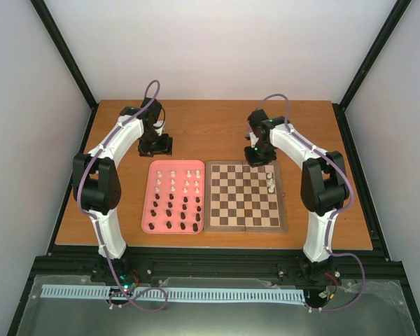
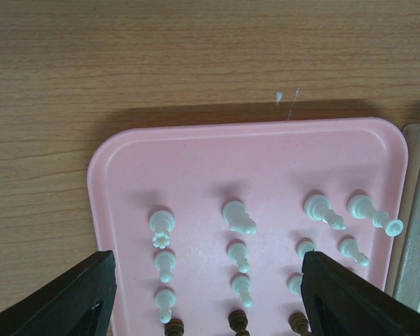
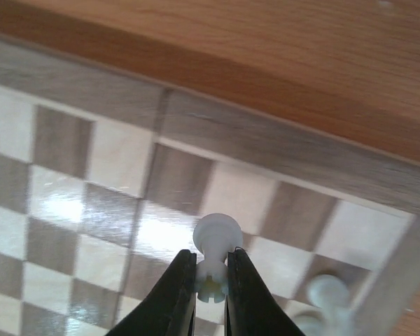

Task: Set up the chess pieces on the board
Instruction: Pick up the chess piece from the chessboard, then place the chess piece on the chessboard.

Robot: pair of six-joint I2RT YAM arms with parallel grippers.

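My right gripper (image 3: 211,269) is shut on a white castle-topped chess piece (image 3: 217,234), pinching its upper part, with its round base over the board (image 3: 91,210) near the far right corner. From above, this gripper (image 1: 260,159) hangs at the board's (image 1: 224,224) far edge. Three white pieces (image 1: 271,183) stand on the board's right side. My left gripper (image 2: 208,262) is open above the pink tray (image 2: 196,161), with rows of white pieces (image 2: 238,217) between its fingers and dark pieces (image 2: 238,322) nearer. Nothing is held in it.
The pink tray (image 1: 148,210) lies just left of the board and holds several white pieces (image 1: 185,178) at the far end and several dark ones (image 1: 175,213) nearer. Bare wooden table (image 1: 210,133) stretches beyond both. Black frame posts flank the table.
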